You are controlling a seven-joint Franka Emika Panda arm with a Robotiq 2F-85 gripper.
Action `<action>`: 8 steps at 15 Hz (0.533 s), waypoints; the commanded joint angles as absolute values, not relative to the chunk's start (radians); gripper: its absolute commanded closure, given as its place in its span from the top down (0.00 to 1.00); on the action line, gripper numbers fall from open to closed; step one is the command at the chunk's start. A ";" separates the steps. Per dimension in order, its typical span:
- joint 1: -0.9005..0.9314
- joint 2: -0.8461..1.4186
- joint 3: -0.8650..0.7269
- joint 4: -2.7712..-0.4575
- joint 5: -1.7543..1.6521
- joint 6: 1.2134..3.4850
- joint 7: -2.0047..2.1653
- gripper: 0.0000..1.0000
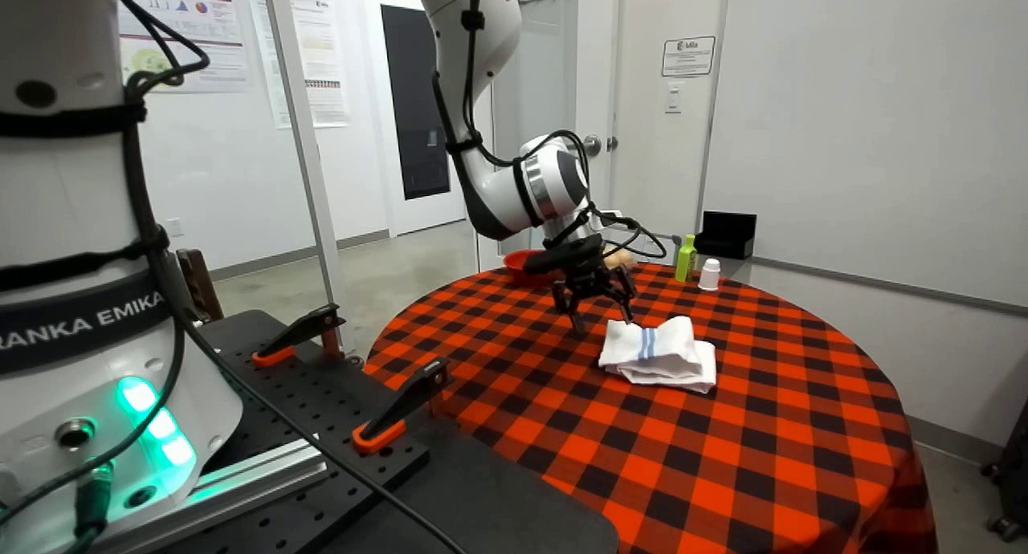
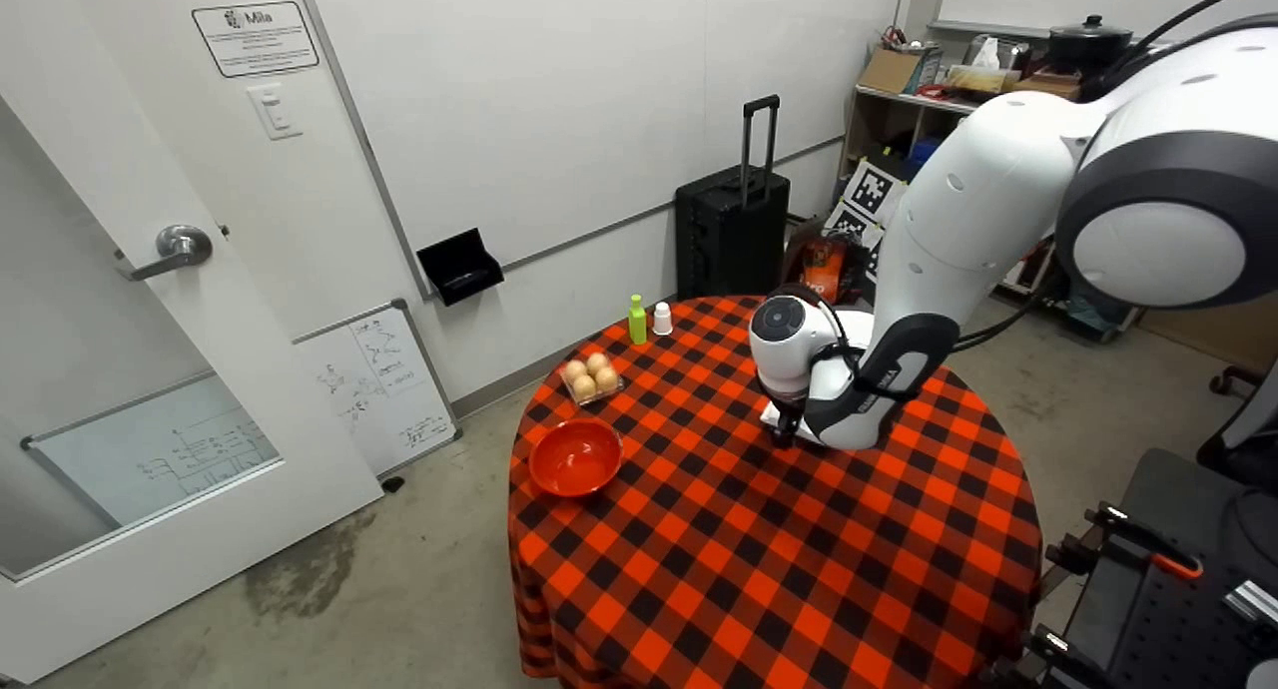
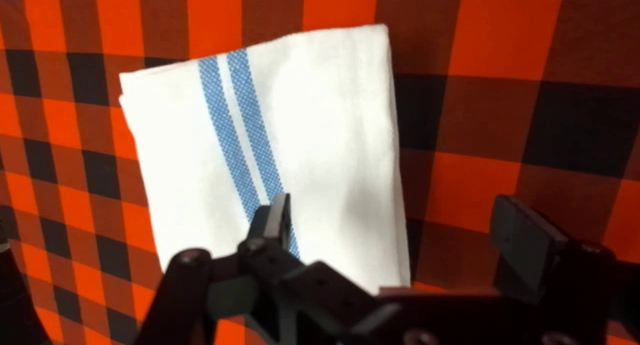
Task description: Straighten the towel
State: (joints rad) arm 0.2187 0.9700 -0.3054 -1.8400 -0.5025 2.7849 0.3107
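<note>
White cloth folded over on itself, the towel (image 3: 330,135) lies on the check-covered table (image 1: 771,450), its layers out of line. The tool (image 3: 392,210) is spread wide with nothing gripped, and in the wrist view its jaws straddle the towel's edge, one over the blue stripes (image 3: 228,130), one past the fabric (contact I can't tell). I'd pinch only the upper layer, then draw it out low and slowly, lest the under-folds drag.
</note>
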 commanded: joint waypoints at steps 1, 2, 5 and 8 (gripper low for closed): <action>0.318 1.041 -0.392 -1.784 -0.505 2.799 0.317 1.00; 0.337 1.052 -0.410 -1.778 -0.507 2.799 0.321 1.00; 0.375 1.087 -0.457 -1.759 -0.505 2.799 0.330 1.00; 0.392 1.127 -0.486 -1.735 -0.501 2.790 0.329 1.00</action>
